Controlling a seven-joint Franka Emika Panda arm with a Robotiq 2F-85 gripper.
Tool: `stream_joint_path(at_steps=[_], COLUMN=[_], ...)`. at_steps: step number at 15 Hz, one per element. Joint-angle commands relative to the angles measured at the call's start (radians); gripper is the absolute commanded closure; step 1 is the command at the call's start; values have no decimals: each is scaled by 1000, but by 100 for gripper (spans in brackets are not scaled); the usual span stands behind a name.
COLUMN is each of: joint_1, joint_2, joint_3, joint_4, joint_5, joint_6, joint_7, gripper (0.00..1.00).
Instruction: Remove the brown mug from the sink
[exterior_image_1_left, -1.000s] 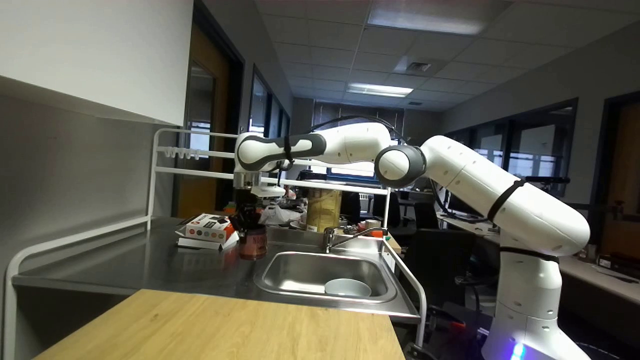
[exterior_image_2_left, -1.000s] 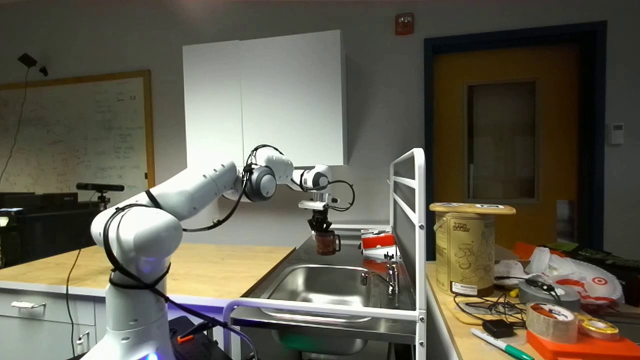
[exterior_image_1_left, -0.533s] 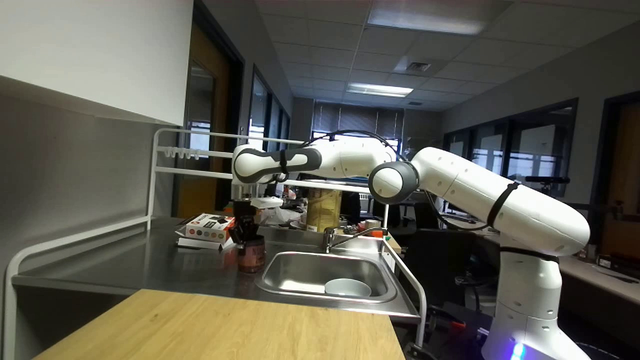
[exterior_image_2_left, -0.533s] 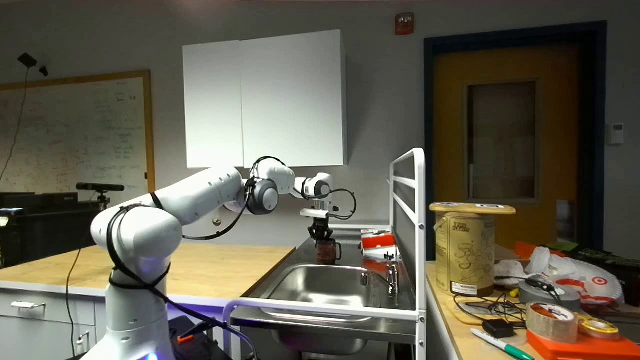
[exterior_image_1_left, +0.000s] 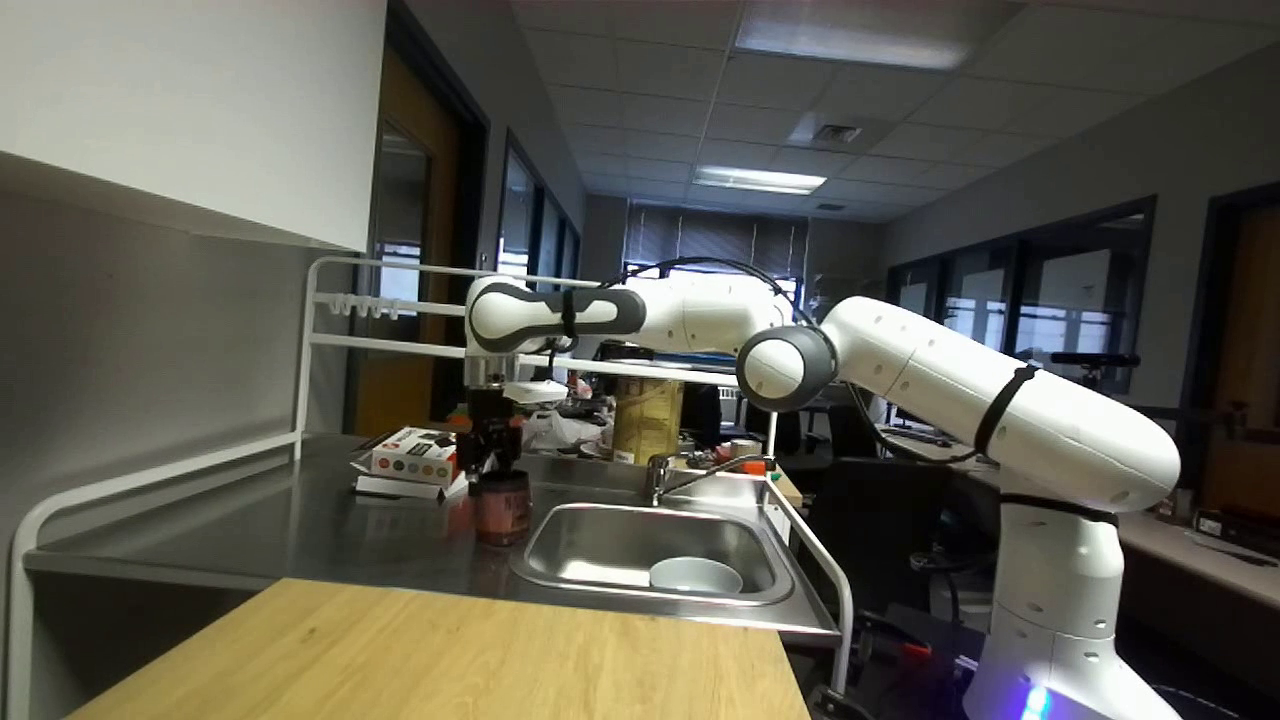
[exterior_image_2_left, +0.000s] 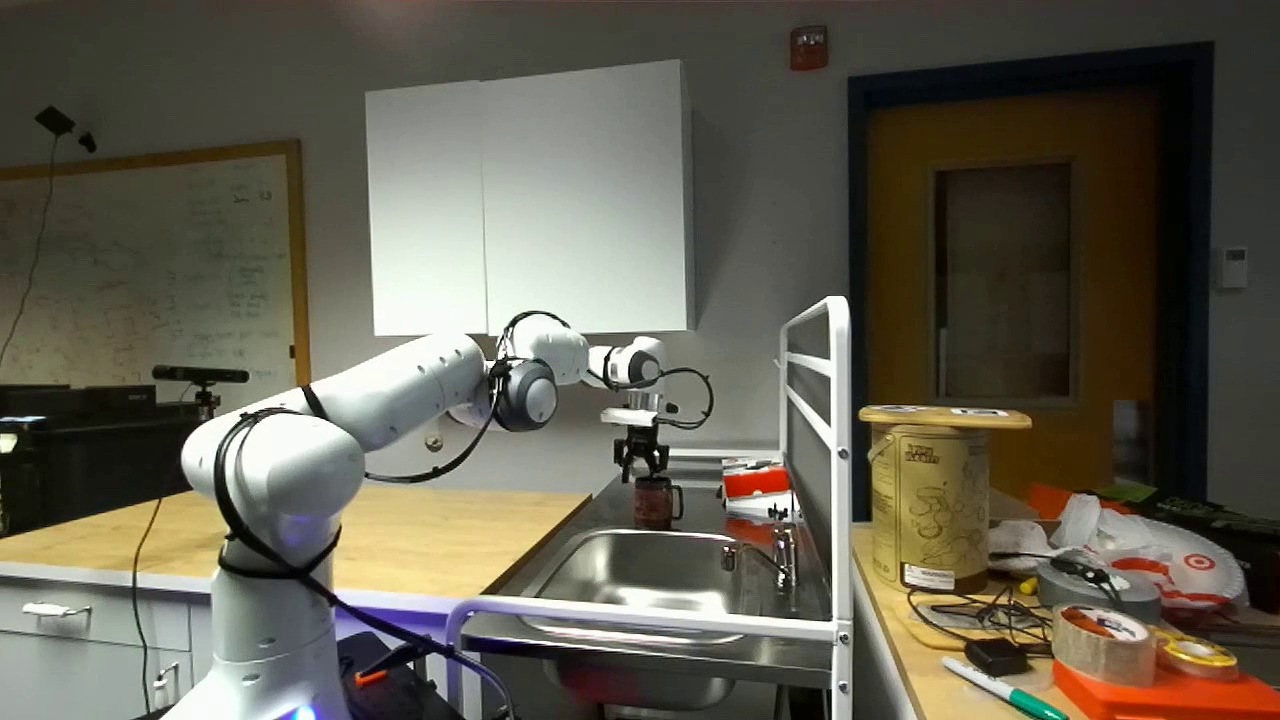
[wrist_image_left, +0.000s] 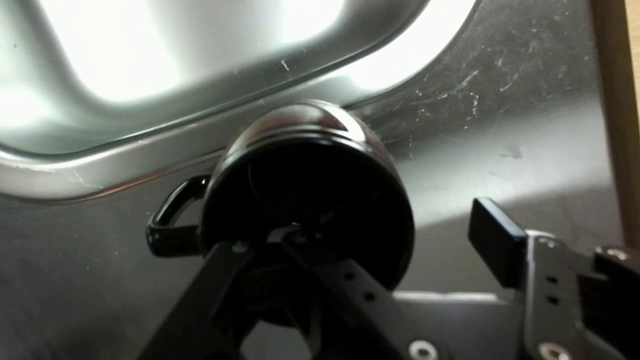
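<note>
The brown mug (exterior_image_1_left: 503, 510) stands upright on the metal counter, close beside the sink (exterior_image_1_left: 570, 515) and outside it. In the wrist view, the mug (wrist_image_left: 310, 120) shows its dark inside, with a black handle pointing left. My gripper (exterior_image_2_left: 641, 470) is just above the mug's rim, its fingers spread apart. From the wrist, one finger of the gripper (wrist_image_left: 395, 240) overlaps the mug's mouth; whether it dips inside I cannot tell. The opposite pad (wrist_image_left: 497, 242) is to the right of the rim, with a gap between them.
A pale bowl (exterior_image_1_left: 695, 575) lies in the sink. The faucet (exterior_image_1_left: 657, 480) rises behind the basin. An open red-and-white box (exterior_image_1_left: 420, 458) sits on the counter behind the mug. A white rail frame (exterior_image_2_left: 840, 450) borders the counter, and a wooden tabletop (exterior_image_1_left: 450, 650) adjoins it.
The mug came down from the air onto the counter beside the sink. Since half a second ago, my gripper has opened, let go of it and risen slightly.
</note>
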Motion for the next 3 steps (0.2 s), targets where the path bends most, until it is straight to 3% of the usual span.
stream_joint_path(at_steps=[1, 3], joint_1=[16, 22], joint_2=[-16, -31], joint_3=[-15, -19], joint_4=[41, 48], joint_5=[-23, -28], joint_6=[-66, -93], joint_7=[-1, 6], gripper=[0, 0])
